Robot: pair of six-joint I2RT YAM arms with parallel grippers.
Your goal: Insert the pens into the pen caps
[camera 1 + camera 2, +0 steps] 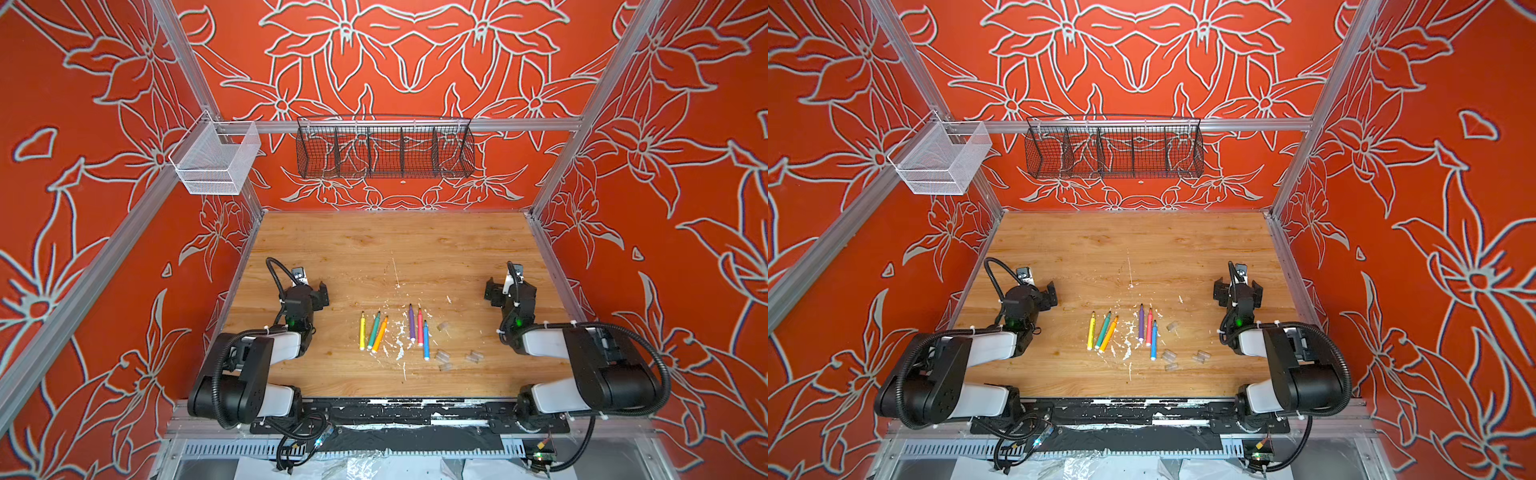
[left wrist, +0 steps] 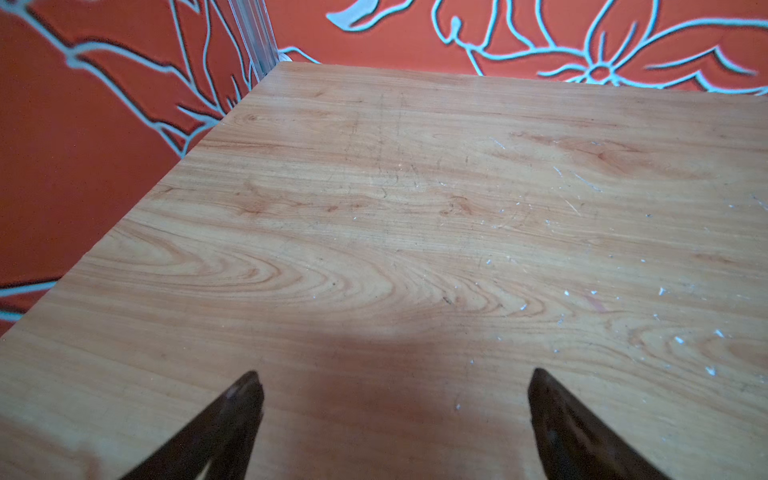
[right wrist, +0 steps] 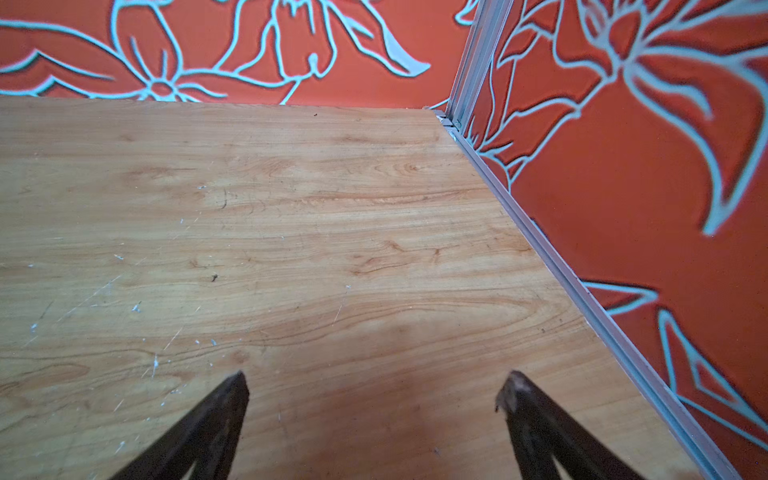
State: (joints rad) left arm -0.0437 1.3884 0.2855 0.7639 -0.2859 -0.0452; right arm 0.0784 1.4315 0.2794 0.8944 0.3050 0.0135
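Wood-grain tabletop (image 1: 374,249) holds six slim coloured felt-tip pens (image 1: 420,328) uncapped near its middle, small clear plastic caps (image 1: 443,355) loose beside them, with the left gripper (image 2: 395,378) and right gripper (image 3: 376,382) spread empty, well apart from them, so capping seems unstarted: next, grasp a pen and a cap.

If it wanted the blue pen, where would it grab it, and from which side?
Probably by the blunt near end of the blue pen, from straight above. It lies flat on the table, and that end sticks out past the pink pen beside it, leaving room on both sides. The open right tool is the closer one.
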